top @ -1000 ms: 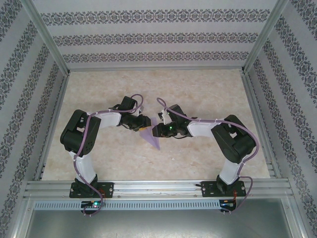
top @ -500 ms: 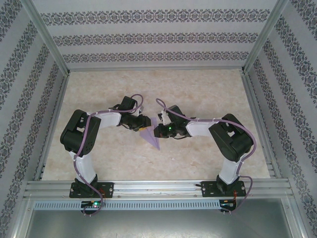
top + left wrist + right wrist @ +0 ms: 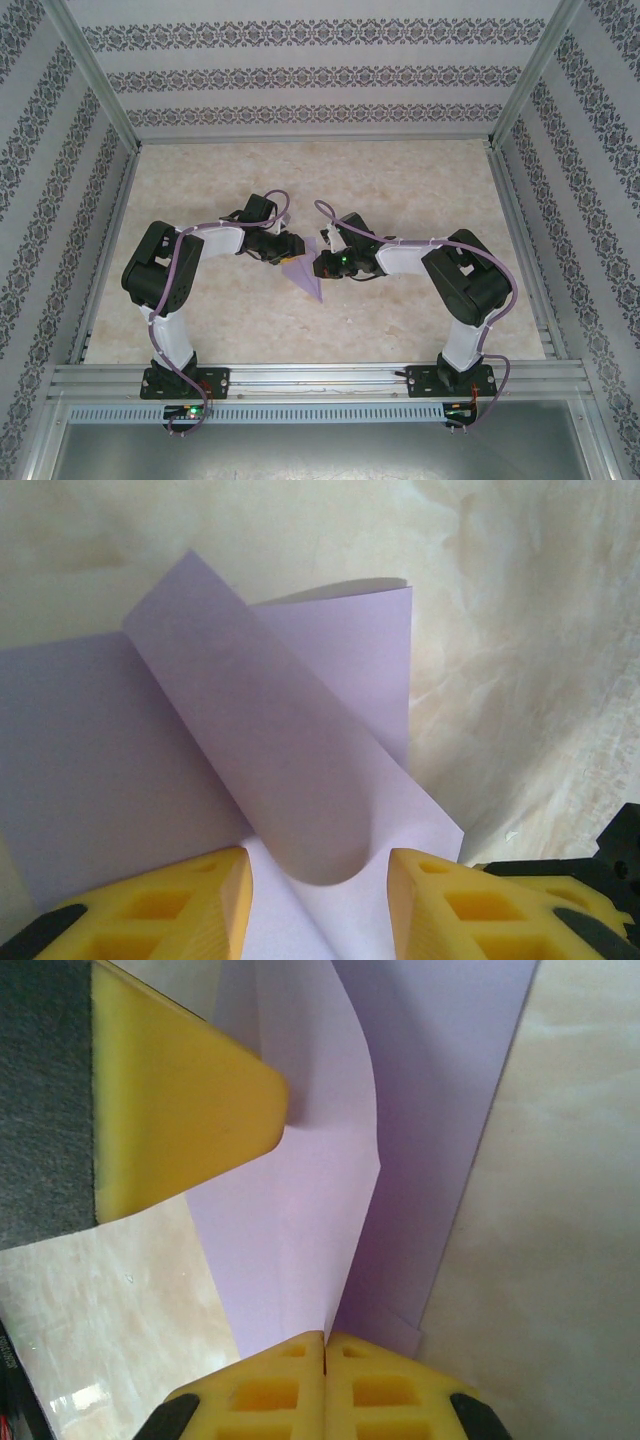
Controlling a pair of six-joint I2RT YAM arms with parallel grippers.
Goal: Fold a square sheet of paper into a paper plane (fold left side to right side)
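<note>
Two grippers flank the purple paper (image 3: pixel 303 276), central on the table (image 3: pixel 420 190).
My right gripper (image 3: pixel 325 1338) pinches its edge from 3 o'clock; my left gripper (image 3: pixel 320 865) stands spread at 11 o'clock, astride a curled flap (image 3: pixel 300 810).

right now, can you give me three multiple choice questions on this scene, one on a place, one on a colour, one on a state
1. Where is the lavender paper?
A) between the left gripper and the right gripper
B) far off to the left of both
C) far off to the right of both

2. What colour are the gripper fingers?
A) blue
B) yellow
C) white

3. How do the right gripper's jaws stand?
A) wide open above the paper
B) shut in the air, away from it
C) shut on the paper

Answers: 1 A, the top view has it between the two tips; 2 B, both wrist views show yellow fingers; 3 C, the right wrist view shows them meeting with the paper running in between.
</note>
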